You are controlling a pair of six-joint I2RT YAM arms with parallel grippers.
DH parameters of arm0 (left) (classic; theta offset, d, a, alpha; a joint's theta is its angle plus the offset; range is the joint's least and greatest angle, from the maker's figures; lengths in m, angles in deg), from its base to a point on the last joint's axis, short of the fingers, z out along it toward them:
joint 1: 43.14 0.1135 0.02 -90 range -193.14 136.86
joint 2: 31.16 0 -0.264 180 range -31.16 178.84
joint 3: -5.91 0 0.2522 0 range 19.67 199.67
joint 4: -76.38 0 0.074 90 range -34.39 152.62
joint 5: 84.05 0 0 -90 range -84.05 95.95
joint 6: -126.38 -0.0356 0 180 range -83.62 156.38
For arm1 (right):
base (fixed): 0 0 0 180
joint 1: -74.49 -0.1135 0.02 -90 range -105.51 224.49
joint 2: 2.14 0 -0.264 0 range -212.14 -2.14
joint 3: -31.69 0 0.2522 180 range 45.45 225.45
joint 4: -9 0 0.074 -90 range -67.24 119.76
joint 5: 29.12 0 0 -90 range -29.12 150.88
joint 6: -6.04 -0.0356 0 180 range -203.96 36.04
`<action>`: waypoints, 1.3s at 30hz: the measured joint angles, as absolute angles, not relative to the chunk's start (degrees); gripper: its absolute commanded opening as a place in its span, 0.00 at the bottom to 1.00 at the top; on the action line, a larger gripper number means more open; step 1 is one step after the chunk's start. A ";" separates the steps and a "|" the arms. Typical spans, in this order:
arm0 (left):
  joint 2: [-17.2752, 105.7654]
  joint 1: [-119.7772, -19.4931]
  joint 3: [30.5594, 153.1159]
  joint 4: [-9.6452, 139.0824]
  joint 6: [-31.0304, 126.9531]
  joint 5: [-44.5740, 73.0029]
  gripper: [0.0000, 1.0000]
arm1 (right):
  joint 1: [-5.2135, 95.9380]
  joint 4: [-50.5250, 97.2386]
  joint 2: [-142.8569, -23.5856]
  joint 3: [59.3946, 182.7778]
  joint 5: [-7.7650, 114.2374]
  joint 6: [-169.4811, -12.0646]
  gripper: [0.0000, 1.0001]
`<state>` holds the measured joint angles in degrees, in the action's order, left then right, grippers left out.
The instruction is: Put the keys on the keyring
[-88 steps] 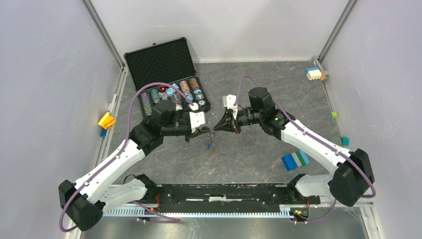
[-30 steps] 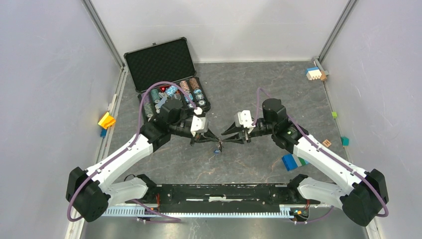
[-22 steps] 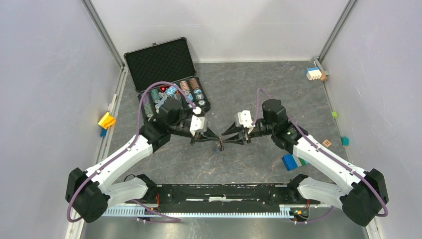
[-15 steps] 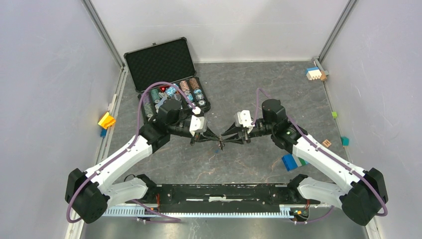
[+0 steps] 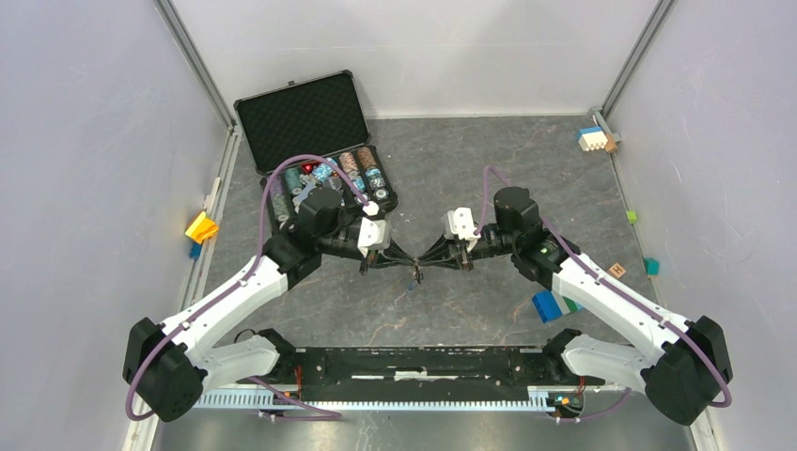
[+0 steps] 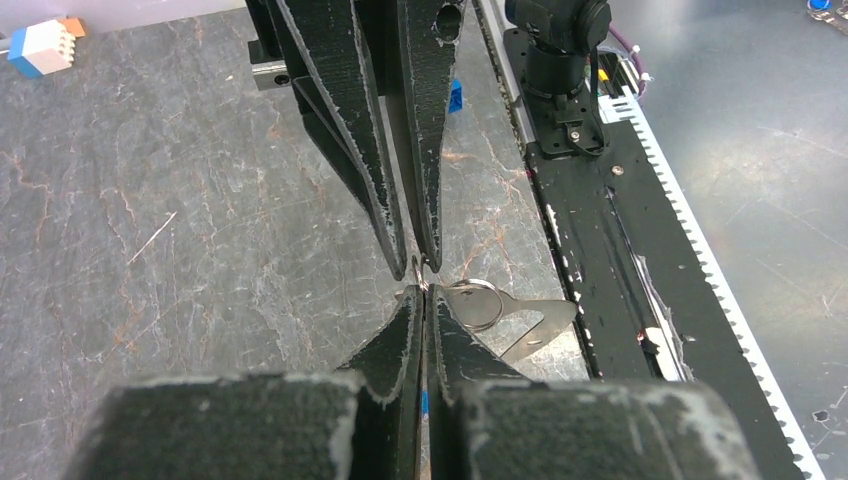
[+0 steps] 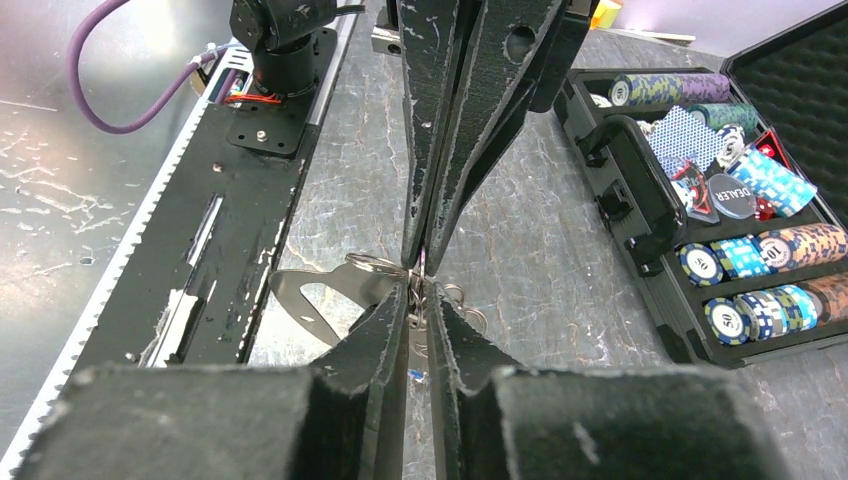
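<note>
Right wrist: two claws nose to nose at the keyring [image 7: 375, 262].
Your left gripper [image 7: 418, 262] is clenched on the keyring, whose flat metal tag [image 7: 310, 300] sticks out to one side of it. Your right gripper [image 7: 418, 292] meets it tip to tip along the same line, jaws nearly together; you cannot tell whether it grips anything. The blue-tagged key [image 7: 415, 375] hangs just below the keyring, so your right arm looks best placed to feed it on.
</note>
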<state>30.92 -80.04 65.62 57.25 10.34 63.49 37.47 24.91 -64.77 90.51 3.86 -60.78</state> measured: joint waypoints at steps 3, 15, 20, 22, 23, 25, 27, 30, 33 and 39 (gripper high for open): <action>30.92 -79.95 65.54 57.38 10.34 63.49 0.02 | 37.47 24.94 -64.77 90.51 3.73 -60.82 0.10; 30.66 -79.95 65.16 57.73 10.34 63.25 0.02 | 37.47 24.94 -64.88 90.51 4.56 -61.43 0.00; 30.66 -79.84 64.99 58.10 10.34 62.44 0.07 | 37.41 27.14 -65.62 92.02 6.09 -60.60 0.00; 30.66 -79.78 64.99 58.12 10.30 61.63 0.11 | 37.17 29.13 -66.24 93.33 7.23 -59.75 0.00; 30.66 -79.78 64.99 58.08 10.25 61.42 0.14 | 37.02 29.99 -66.43 93.83 7.78 -59.31 0.00; 30.66 -79.74 64.99 57.84 10.08 60.83 0.22 | 36.43 32.04 -67.02 95.08 9.33 -58.09 0.00; 30.66 -79.76 65.03 56.90 9.38 60.21 0.28 | 35.75 34.58 -67.92 96.80 11.16 -56.60 0.00; 30.81 -79.76 66.06 52.81 6.75 58.99 0.34 | 34.76 38.44 -69.62 99.45 13.61 -54.35 0.00; 31.43 -79.76 68.99 48.03 3.69 57.20 0.37 | 33.80 41.85 -70.74 101.37 16.39 -52.47 0.00; 32.13 -79.76 73.32 43.65 1.14 54.51 0.37 | 32.45 45.29 -71.24 102.79 20.15 -50.72 0.00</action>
<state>32.13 -79.76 73.32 43.65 1.14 54.51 32.45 45.29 -71.24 102.79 20.15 -50.72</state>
